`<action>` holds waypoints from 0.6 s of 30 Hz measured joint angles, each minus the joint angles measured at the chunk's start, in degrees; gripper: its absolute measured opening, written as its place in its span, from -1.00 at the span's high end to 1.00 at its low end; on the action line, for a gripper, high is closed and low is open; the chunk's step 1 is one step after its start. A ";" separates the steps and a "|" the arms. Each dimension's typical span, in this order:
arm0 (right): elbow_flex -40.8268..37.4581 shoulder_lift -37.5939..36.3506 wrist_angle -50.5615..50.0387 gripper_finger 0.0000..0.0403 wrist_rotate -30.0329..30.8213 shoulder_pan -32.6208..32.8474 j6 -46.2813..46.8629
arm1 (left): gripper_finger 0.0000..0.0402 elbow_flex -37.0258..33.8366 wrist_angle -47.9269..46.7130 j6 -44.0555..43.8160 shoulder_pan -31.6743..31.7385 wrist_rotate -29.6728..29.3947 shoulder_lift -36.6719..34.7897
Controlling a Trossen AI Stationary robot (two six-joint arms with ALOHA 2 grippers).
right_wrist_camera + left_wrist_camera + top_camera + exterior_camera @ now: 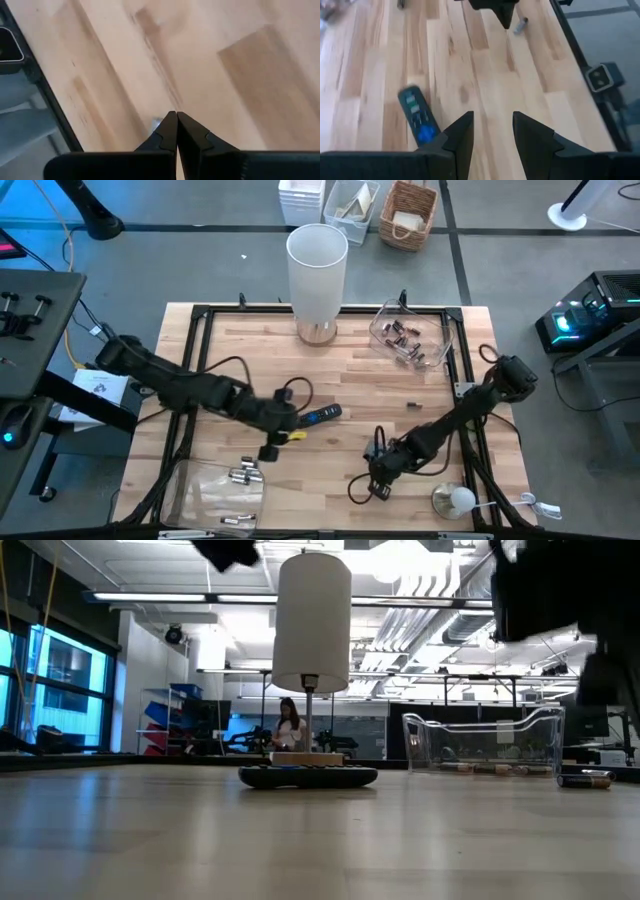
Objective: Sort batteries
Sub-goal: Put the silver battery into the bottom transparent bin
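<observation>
We see a wooden table [330, 380] in a black frame. At its far edge stands a white lamp [317, 270] on a wooden base. The left arm reaches over the middle of the table; the left gripper [492, 132] hangs above bare wood, its fingers [462, 135] parted with nothing between them. Just beside it lies a black remote [417, 120] with a blue mark.

The right arm comes in from the right side, and the right gripper [176, 127] is low over the near-right part of the board, its fingertips pressed together; no battery shows between them (a small grey blur sits just beside the tips, too vague to name).

Batteries: one group lies in a clear tray [440, 330] at the far right corner, the batteries in the tray [405, 340] dark with reddish bands. A second group, silvery batteries [245, 473], rests on a clear container [190, 495] at the near-left corner, near the left gripper but apart from it. One loose battery [412, 405] lies alone on the wood right of centre, well apart from both grippers.
</observation>
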 joint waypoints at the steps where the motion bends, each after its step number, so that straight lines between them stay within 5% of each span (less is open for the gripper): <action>1: 1.05 -0.72 -2.75 1.00 0.61 -0.19 -0.11 | 0.36 0.00 1.25 1.56 0.71 0.46 0.91; 8: 5.06 -8.45 -18.30 1.00 3.45 1.73 4.65 | 0.36 0.00 11.48 8.21 3.16 7.08 8.29; 12: 4.71 -9.29 -16.49 1.00 2.77 6.37 12.46 | 0.36 2.43 20.18 15.11 2.62 12.33 14.52; 18: 5.14 -9.31 -6.53 1.00 8.61 13.60 22.71 | 0.36 12.74 19.72 27.29 2.74 17.74 25.59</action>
